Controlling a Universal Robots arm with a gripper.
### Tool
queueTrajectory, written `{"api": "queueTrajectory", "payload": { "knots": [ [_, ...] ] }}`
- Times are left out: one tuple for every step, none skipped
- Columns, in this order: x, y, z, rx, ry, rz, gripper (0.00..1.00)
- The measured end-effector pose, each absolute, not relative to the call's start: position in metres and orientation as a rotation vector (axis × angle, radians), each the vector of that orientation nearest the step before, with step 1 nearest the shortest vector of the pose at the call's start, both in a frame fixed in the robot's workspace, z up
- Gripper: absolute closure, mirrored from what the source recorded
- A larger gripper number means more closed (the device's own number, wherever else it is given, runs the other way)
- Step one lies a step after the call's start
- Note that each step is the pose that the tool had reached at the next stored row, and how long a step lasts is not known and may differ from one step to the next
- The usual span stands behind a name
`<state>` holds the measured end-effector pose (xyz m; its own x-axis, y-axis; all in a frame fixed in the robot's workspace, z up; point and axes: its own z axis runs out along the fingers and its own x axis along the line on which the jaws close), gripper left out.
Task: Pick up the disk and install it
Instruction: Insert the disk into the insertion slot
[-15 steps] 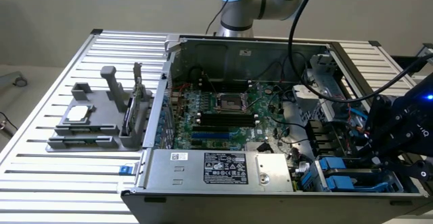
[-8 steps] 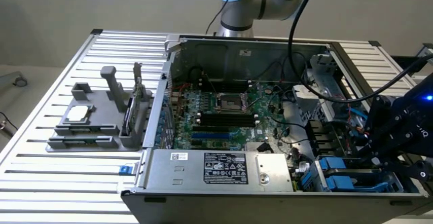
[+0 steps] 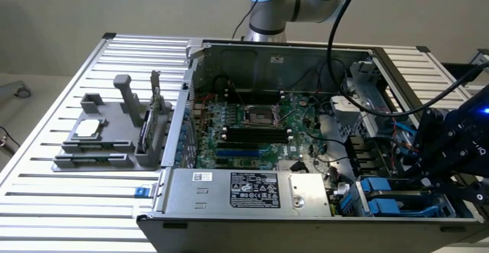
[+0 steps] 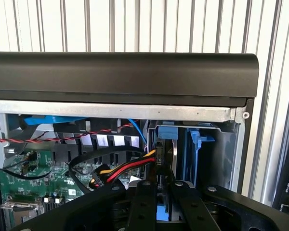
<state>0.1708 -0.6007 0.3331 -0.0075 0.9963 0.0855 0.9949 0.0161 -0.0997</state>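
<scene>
Gripper (image 3: pixel 428 176) sits low at the exterior view's right, at the drive-bay corner of the open computer case (image 3: pixel 229 218). In the wrist view the jaws look nearly together, pinching a thin upright edge between the two black fingers (image 4: pixel 143 204); that edge seems to be the disk (image 4: pixel 160 161), standing on edge w/ a blue carrier tab at its far end, but can't say for sure how much of it is held. Disk is inside the case, in the bay w/ blue plastic rails (image 4: pixel 195 149), just beside the silver side wall. Red/yellow/black power wires (image 4: pixel 127 167) run up to its edge.

Exterior view: blue bay parts (image 3: pixel 386 198) show in the near corner of the case, right below the gripper. Green motherboard (image 3: pixel 252 130) fills the case's middle; silver power supply (image 3: pixel 252 193) w/ white label lies along the near wall. Black cables (image 3: pixel 344 64) hang from the arm (image 3: pixel 287 4) into the case.

Grey holder stand (image 3: pixel 114 133) rests on the slatted metal surface (image 3: pixel 77 207), well apart on the exterior view's left, w/ a small square silver chip (image 3: pixel 86 128) on it and a thin card (image 3: pixel 155 113) standing upright in a slot.
</scene>
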Motion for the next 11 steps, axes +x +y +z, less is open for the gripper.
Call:
{"api": "queueTrajectory", "payload": {
  "knots": [
    [0.1709,-0.6007,0.333,-2.116,-2.141,0.017,0.83],
    [0.1709,-0.6007,0.3329,-2.116,-2.141,0.017,0.83],
    [0.1709,-0.6007,0.3327,-2.116,-2.141,0.017,0.83],
    [0.1709,-0.6006,0.3324,-2.116,-2.141,0.017,0.83],
    [0.1709,-0.6007,0.3323,-2.116,-2.141,0.017,0.83],
    [0.1709,-0.6007,0.3321,-2.116,-2.141,0.018,0.83],
    [0.1709,-0.6006,0.3319,-2.116,-2.142,0.018,0.83],
    [0.1709,-0.6006,0.3316,-2.116,-2.142,0.018,0.83],
    [0.1709,-0.6006,0.3312,-2.116,-2.142,0.018,0.83],
    [0.1709,-0.6006,0.3308,-2.116,-2.142,0.018,0.83],
    [0.1708,-0.6006,0.3306,-2.117,-2.142,0.019,0.83]
  ]
}}
